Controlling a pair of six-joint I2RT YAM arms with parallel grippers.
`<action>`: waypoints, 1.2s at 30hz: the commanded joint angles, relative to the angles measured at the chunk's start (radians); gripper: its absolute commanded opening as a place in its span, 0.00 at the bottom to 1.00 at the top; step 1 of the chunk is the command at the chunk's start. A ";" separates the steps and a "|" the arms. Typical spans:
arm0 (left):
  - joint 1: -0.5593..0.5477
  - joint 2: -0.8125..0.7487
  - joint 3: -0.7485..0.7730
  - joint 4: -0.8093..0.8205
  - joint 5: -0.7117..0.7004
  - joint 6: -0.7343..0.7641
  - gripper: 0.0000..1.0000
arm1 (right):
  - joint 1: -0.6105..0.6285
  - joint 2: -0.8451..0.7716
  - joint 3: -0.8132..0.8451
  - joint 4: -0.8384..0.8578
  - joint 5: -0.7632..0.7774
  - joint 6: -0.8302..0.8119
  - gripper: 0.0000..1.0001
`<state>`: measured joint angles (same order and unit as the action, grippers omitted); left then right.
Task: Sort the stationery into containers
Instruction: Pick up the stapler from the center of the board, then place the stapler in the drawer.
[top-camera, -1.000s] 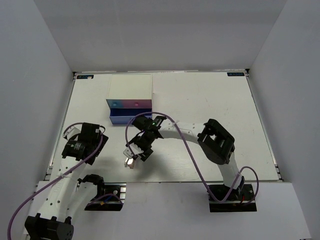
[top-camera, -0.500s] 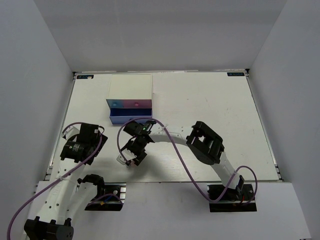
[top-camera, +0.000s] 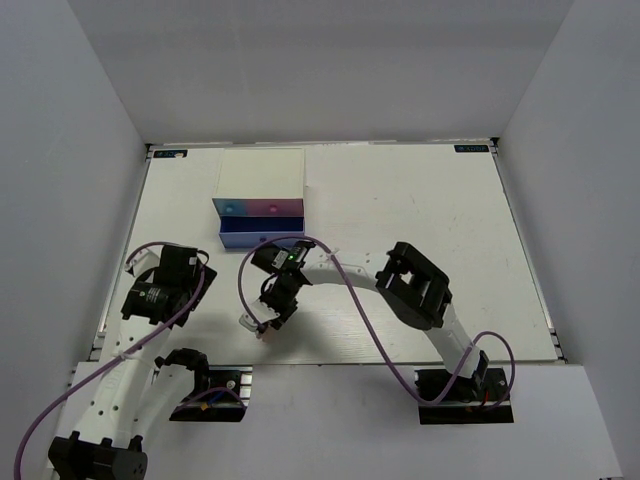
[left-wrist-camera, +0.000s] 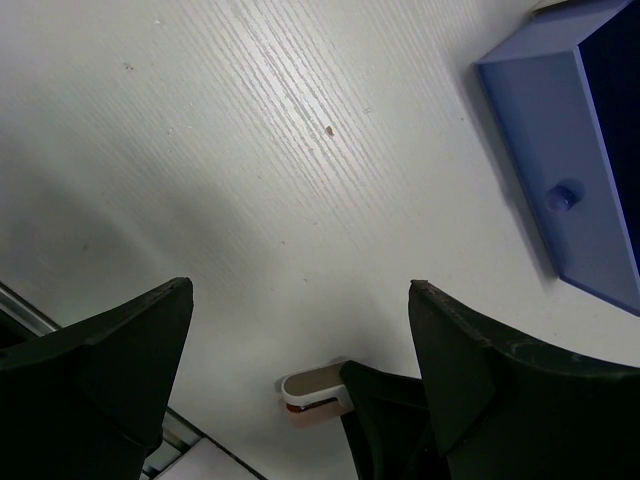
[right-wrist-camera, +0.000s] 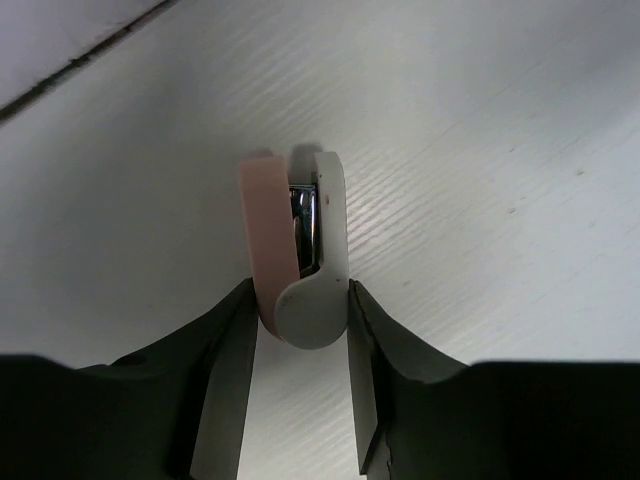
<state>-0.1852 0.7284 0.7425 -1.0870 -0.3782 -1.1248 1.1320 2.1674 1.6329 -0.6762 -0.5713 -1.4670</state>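
Left gripper (left-wrist-camera: 298, 290): jaws wide apart, nothing between them, hovering over the bare table (top-camera: 420, 230) at the near-left. Not touching anything.

Box (top-camera: 262, 175): white top, far-left of centre. Light blue front (top-camera: 232, 208) on the left, pink front (top-camera: 278, 208) on the right. Dark blue drawer (left-wrist-camera: 580, 180) sits below them and sticks out toward the arms; its knob (left-wrist-camera: 562, 196) shows in the left wrist view and the inside reads dark, contents not visible.

Clip piece (right-wrist-camera: 322, 230): white half and pink half with metal between, near the front edge of the table, well short of the dark blue drawer.

Right gripper (right-wrist-camera: 300, 290): narrowed onto the clip piece, one finger pressed against each side of its rounded end. Can't tell whether the piece rests on the table or is just off it.
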 joint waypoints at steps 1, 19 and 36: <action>0.006 -0.003 -0.014 0.022 0.002 0.008 0.99 | -0.020 -0.081 -0.036 -0.022 -0.001 0.140 0.13; 0.006 0.017 -0.072 0.154 0.082 0.026 0.99 | -0.287 -0.386 -0.136 0.417 0.323 0.617 0.10; 0.006 -0.006 -0.111 0.164 0.101 0.017 0.99 | -0.290 -0.205 -0.038 0.599 0.537 0.625 0.00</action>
<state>-0.1852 0.7330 0.6403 -0.9333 -0.2871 -1.1076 0.8391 1.9598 1.5375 -0.1513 -0.0914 -0.8448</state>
